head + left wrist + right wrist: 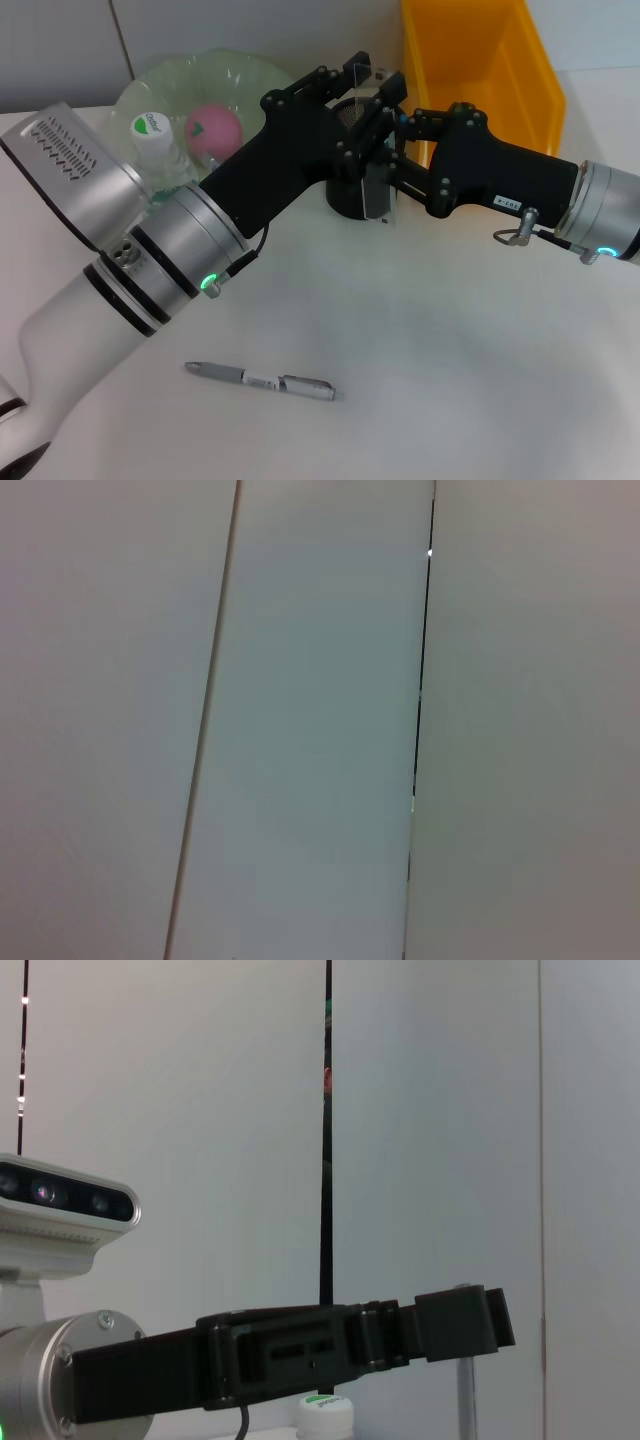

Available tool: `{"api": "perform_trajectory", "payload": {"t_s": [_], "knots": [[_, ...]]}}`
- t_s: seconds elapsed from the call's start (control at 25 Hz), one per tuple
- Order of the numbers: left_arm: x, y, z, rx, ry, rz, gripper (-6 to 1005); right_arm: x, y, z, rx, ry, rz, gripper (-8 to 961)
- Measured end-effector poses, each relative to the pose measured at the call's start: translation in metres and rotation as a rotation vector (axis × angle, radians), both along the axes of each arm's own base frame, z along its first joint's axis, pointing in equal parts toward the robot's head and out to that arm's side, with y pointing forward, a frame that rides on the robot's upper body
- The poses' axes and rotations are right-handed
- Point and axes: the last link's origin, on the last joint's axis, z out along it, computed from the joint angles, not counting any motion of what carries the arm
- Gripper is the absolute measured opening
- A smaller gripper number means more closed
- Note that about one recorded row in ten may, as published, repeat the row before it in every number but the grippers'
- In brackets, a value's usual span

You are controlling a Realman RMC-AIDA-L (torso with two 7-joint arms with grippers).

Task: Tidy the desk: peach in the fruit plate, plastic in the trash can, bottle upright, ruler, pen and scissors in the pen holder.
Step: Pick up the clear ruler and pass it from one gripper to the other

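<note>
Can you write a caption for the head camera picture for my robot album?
Both grippers, left and right, meet over the black pen holder while a pen lies on the desk.

The head camera looks forward and down from above the table [450, 330], near enough that both arms fill the middle; the left gripper [372, 92] and right gripper [390, 150] meet over the holder [350, 195], with the bottle [160, 145] behind the left arm. The left wrist camera faces level at bare wall panels [320, 720], close, sharing nothing with the head view. The right wrist camera also faces level toward the wall, with the left arm [290, 1355] crossing near in front and the bottle cap [322, 1410] beyond it, both shared with the head view
</note>
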Motion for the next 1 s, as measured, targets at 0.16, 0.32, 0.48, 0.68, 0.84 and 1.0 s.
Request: {"api": "perform_trajectory", "payload": {"t_s": [0.16, 0.32, 0.48, 0.68, 0.84, 1.0], "knots": [[0.0004, -0.0004, -0.0006, 0.003, 0.002, -0.002, 374, -0.0003, 0.0, 0.0, 0.004, 0.007, -0.003, 251], [-0.0002, -0.0004, -0.0009, 0.003, 0.004, -0.001, 374, -0.0005, 0.0001, 0.0002, 0.009, 0.015, -0.006, 217], [-0.0008, 0.0001, -0.0011, 0.004, 0.006, 0.001, 374, -0.0004, 0.0, 0.0002, 0.013, 0.016, -0.006, 192], [-0.0025, 0.0043, 0.0015, 0.02, 0.003, 0.017, 373, -0.0005, 0.0, -0.0001, 0.012, 0.016, -0.006, 161], [-0.0034, 0.0044, 0.0013, 0.021, 0.004, 0.019, 373, -0.0001, 0.0003, -0.0003, 0.012, 0.015, -0.009, 137], [-0.0033, 0.0044, 0.0013, 0.021, 0.004, 0.019, 373, -0.0007, 0.001, -0.0009, 0.013, 0.014, -0.011, 118]]}}
